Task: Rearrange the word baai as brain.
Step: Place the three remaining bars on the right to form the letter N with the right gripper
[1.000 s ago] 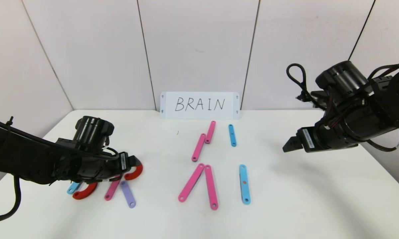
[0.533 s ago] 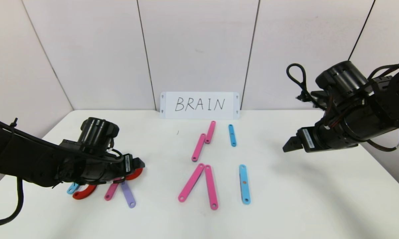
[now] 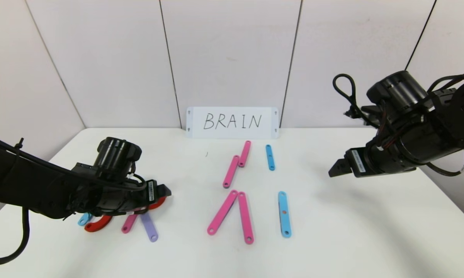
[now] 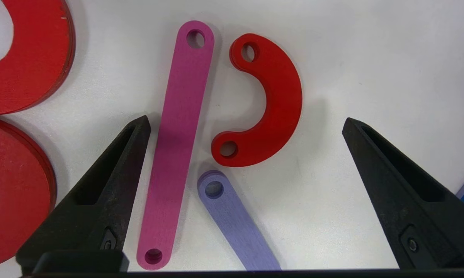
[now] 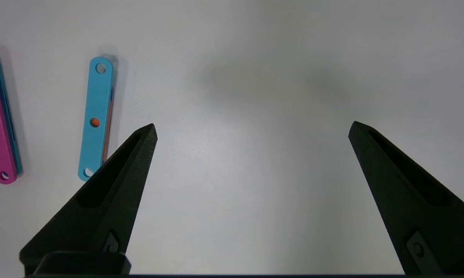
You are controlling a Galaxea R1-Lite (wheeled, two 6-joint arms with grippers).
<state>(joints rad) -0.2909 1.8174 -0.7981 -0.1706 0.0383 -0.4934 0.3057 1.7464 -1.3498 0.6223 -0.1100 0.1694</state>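
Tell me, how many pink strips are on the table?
5. Two strips lie end to end near the card, two form a peak nearer the robot, one lies beside the left pincer. Its arm may hide more.

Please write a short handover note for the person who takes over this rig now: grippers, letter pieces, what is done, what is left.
Left gripper: open, low over the R pieces, holding nothing; the pink strip, red arc and purple strip lie between its fingers.
Right gripper: open, empty, above bare table.
Done: B and R look formed on the left.
Left: A, I, N are still loose strips.
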